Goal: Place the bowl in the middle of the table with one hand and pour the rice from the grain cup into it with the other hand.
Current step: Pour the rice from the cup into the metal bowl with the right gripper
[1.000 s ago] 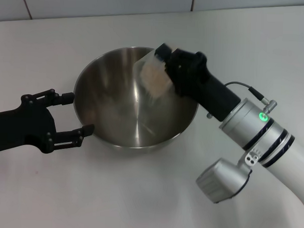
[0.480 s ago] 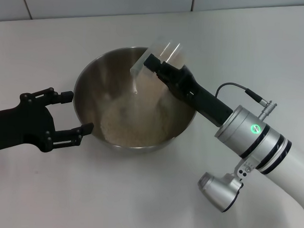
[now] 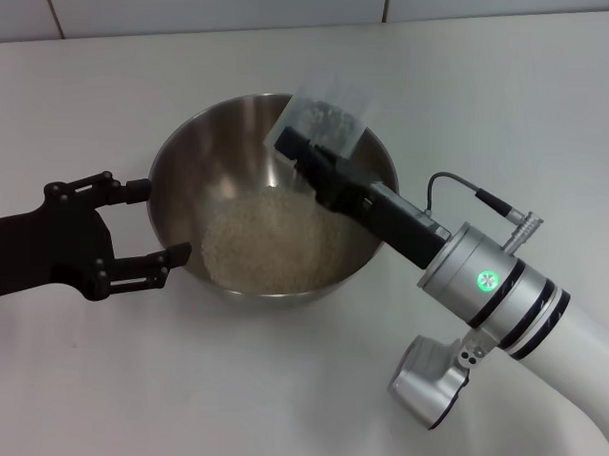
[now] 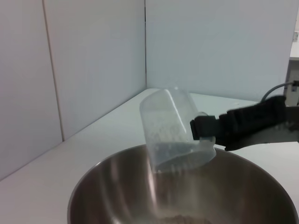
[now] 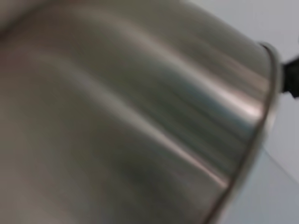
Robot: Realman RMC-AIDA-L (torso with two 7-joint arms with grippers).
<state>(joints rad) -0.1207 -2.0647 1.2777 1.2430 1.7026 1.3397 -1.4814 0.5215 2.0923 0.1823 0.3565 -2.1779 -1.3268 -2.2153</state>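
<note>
The steel bowl (image 3: 186,174) sits on the white table (image 3: 279,387) with a heap of rice (image 3: 269,242) in its bottom. My right gripper (image 3: 305,153) is shut on the clear grain cup (image 3: 326,114) and holds it tipped mouth-down over the bowl's far side. The cup also shows in the left wrist view (image 4: 170,130), nearly empty, above the bowl (image 4: 112,186). My left gripper (image 3: 155,223) is open at the bowl's left rim, both fingertips at the outside of that edge. The right wrist view is filled by the bowl's outer wall (image 5: 140,116).
A seam line (image 3: 191,29) runs along the table's far edge, with a tiled wall behind it. The right arm's silver wrist (image 3: 483,284) hangs over the table to the right of the bowl.
The cup was tipped further and its rice fell into the bowl, where it now lies as a heap. The right wrist turned. The left gripper stayed by the bowl's rim.
</note>
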